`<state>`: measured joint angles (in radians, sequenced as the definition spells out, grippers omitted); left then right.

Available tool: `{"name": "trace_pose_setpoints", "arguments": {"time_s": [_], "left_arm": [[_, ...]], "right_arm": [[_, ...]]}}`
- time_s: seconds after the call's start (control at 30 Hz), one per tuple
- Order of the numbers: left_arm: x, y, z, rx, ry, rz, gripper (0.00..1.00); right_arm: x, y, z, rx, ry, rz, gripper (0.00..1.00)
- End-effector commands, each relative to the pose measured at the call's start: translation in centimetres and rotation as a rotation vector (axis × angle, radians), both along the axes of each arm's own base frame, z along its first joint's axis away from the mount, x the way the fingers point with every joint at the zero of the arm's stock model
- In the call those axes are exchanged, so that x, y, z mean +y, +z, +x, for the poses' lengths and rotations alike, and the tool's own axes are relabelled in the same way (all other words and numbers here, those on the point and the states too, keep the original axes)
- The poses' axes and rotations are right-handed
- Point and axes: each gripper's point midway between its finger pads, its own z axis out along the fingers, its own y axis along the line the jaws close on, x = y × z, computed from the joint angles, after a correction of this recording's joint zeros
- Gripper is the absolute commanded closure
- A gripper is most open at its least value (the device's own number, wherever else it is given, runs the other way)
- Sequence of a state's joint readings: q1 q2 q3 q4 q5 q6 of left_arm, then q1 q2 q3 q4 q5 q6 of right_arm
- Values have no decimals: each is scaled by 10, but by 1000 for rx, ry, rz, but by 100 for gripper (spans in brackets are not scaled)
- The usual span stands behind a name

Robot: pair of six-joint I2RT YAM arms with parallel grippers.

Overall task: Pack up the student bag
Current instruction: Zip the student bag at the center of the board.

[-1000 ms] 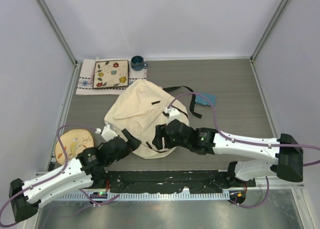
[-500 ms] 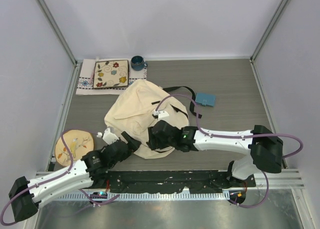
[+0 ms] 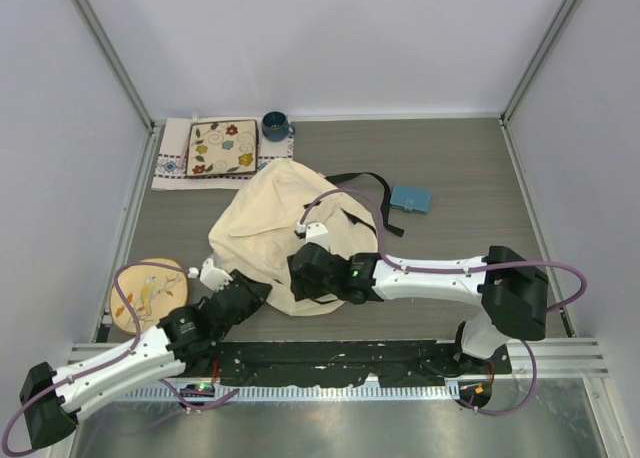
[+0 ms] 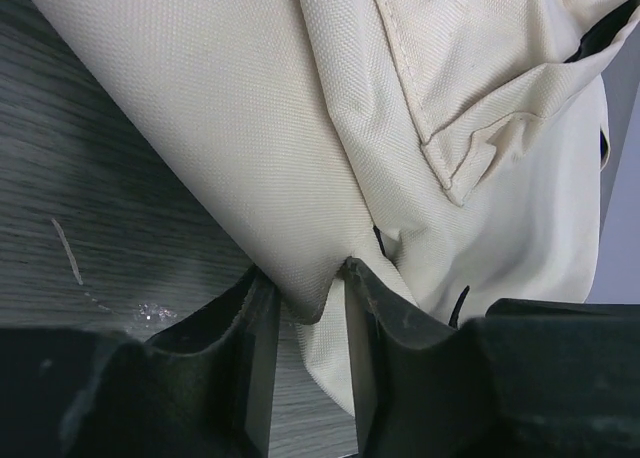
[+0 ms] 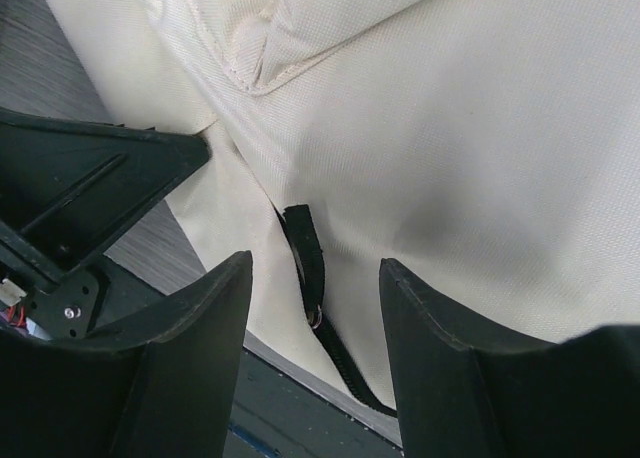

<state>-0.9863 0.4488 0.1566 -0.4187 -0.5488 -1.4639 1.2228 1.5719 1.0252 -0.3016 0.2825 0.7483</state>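
The student bag is a cream fabric backpack lying flat mid-table, with black straps at its far right. My left gripper is at the bag's near left edge. In the left wrist view it is closing around a fold of the bag's fabric, not yet pinching it. My right gripper hovers over the bag's near edge. In the right wrist view it stands open, its fingers either side of a black zipper pull and zipper.
At the back left a patterned cloth carries a floral square plate, with a blue mug beside it. A round floral disc lies near the left arm. A small blue pad sits right of the bag.
The left gripper is closing from wide open onto the bag's edge. The right arm has slid left along the bag's near edge and its jaws have narrowed slightly.
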Motion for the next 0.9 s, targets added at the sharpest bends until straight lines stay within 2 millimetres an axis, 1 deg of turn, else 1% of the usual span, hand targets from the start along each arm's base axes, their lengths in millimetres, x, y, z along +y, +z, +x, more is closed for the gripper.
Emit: {"name": "trace_pose_setpoints", "arguments": {"time_s": [0.0,0.03,0.13,0.23,0.3,0.33,0.43,0.63,0.67,0.7,0.73,0.8,0.87], "left_arm": [[-6,17,11,-59,34,-71,73],[-7,18,11,-62,31,-75,81],[-11,21,12,-70,16,-72,84],[-12,21,10,-57,2,-62,86],[-14,19,9,-50,-6,-65,89],[-15,19,9,-51,-8,-73,89],[-16,19,7,-51,-18,-83,91],[-14,23,7,-67,-13,-101,92],[-13,24,6,-69,-12,-106,92],[-12,24,6,-70,-11,-105,92],[-12,24,6,-71,-10,-106,93],[-11,26,6,-75,-8,-109,93],[-9,25,5,-72,-8,-105,94]], "right_arm": [[12,21,9,-55,-25,38,42],[13,20,9,-56,-23,36,42],[14,17,12,-64,-31,24,42],[18,17,15,-75,-31,11,46],[15,13,18,-78,-47,-19,47],[15,11,20,-86,-55,-34,48],[13,6,19,-92,-62,-65,50],[14,3,14,-134,-71,-116,52],[13,2,15,-143,-78,-124,53],[12,-4,13,-144,-74,-153,53],[13,-4,14,-147,-78,-155,54],[12,-9,16,-155,-84,-179,58],[11,-10,18,-160,-95,-190,61]]}}
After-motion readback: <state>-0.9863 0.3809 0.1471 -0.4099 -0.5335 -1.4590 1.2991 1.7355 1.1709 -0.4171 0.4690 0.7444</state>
